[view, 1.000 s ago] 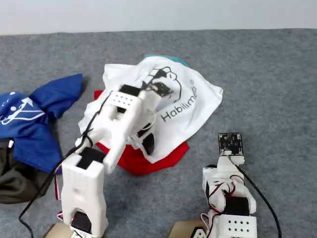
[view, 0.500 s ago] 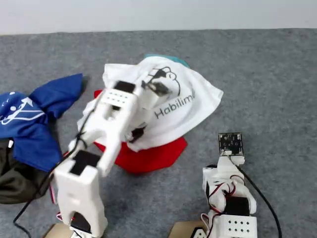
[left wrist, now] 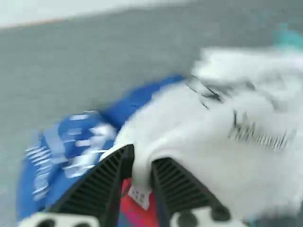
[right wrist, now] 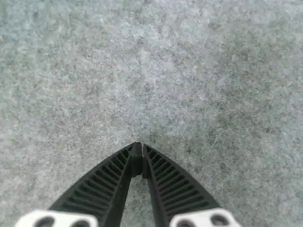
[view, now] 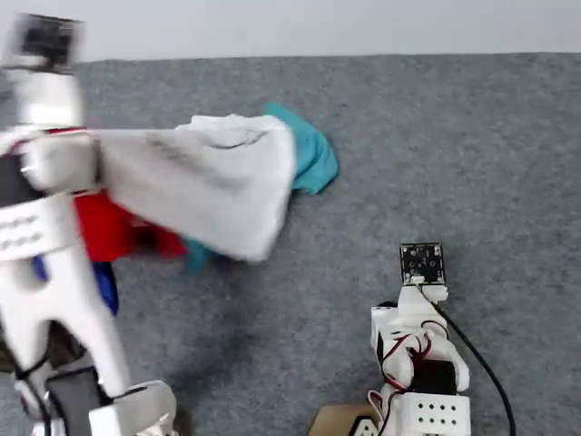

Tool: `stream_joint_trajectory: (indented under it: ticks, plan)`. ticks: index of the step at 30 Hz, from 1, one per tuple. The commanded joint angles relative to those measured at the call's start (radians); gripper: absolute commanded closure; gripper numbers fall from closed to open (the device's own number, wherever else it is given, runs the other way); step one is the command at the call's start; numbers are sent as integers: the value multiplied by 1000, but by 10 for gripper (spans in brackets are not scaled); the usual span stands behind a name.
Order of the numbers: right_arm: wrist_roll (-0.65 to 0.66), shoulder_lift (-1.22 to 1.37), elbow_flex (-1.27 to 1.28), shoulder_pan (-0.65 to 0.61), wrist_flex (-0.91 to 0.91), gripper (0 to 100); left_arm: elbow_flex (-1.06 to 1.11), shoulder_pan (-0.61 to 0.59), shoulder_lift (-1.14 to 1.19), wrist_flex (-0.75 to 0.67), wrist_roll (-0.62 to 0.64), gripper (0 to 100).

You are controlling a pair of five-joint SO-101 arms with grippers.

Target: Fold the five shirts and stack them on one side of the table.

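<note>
My left gripper [left wrist: 141,168] is shut on the white shirt [view: 204,186], pinching a fold of it [left wrist: 227,137] between the black fingers. The arm stands raised at the table's left and the white shirt hangs stretched from it toward the middle. A red shirt [view: 113,229] hangs from the gripper under it, and a teal shirt [view: 310,156] lies at its far end. The blue shirt [left wrist: 71,151] lies below the left gripper; a strip of blue [view: 104,286] is visible in the high view behind the arm. My right gripper [right wrist: 140,163] is shut on nothing, low over bare grey felt near the front.
The grey felt table [view: 454,145] is open across its right half. The right arm's base [view: 418,372] sits at the front edge. A dark garment [view: 56,345] lies at the front left behind the left arm.
The left arm has swung up and to the left, dragging the white shirt off the pile and uncovering the teal shirt. The right arm has not moved.
</note>
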Motion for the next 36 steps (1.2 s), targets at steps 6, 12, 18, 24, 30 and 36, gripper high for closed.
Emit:
stream_joint_trajectory:
  ticks: [6,12,18,24,30,36]
  plan:
    - [-5,-7,12,-8,4,990,-47,-411,-133,-178,97,997]
    - [-5,-7,12,-8,4,990,-47,-621,-143,-302,152,997]
    - [-5,-7,12,-8,4,990,-42,-763,-138,-434,192,996]
    - [-5,-7,12,-8,4,990,45,-784,-137,-477,186,995]
    - [-5,-7,12,-8,4,990,153,-709,-146,-486,11,945]
    - [-5,-7,12,-8,4,990,188,-626,-147,-341,-61,758]
